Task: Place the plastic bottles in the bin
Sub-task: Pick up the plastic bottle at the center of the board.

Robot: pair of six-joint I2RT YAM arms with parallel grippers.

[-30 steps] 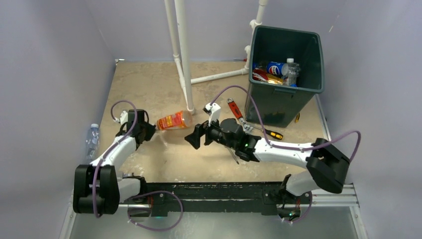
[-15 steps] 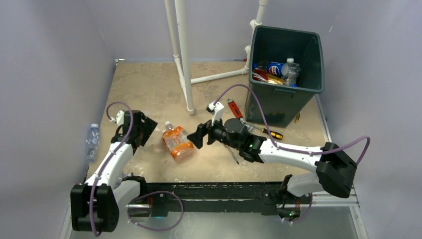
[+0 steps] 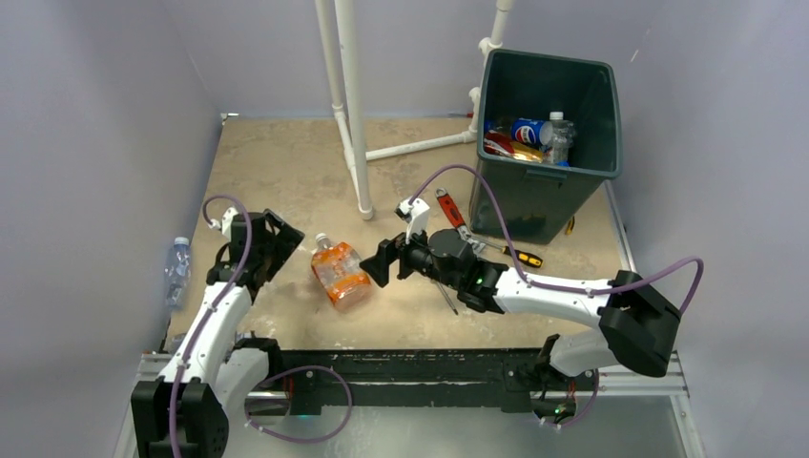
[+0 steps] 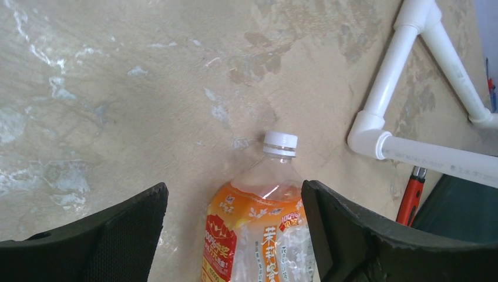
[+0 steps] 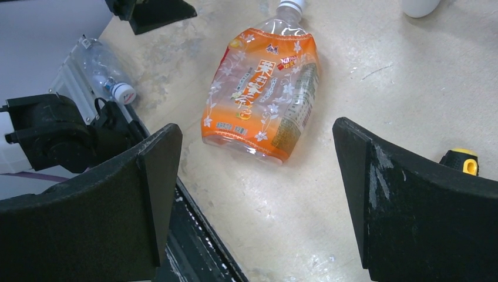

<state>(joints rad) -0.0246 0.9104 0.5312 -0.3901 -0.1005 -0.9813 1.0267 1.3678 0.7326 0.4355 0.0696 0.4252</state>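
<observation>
Since 1 second ago the orange-labelled bottle (image 3: 341, 274) has moved. It was lying crosswise at the tips of your left end effector (image 3: 280, 246). It now lies flat on the desk (image 3: 286, 172), nearer the arm bases, with its white cap pointing to the far side. The left arm has lifted a little.

The left end effector's 2 fingers are spread wide with nothing between them. Its wrist view looks down along the bottle from the bottom end. Your right end effector (image 3: 375, 260) is also spread wide and empty. It sits just to the right of the bottle and faces it without touching.

The bin (image 3: 549, 181) stands at the far right of the desk, well apart from this bottle. A Pepsi can (image 3: 528, 131) and a clear bottle (image 3: 558, 138) show among the others inside it. 1 more small clear bottle (image 3: 176, 269) lies at the desk's left edge, beside the wall.

A red-handled wrench (image 3: 448, 210) and a yellow-and-black screwdriver (image 3: 525, 258) lie near the bin's base. A white pipe frame (image 3: 353, 114) rises from the middle of the desk.
</observation>
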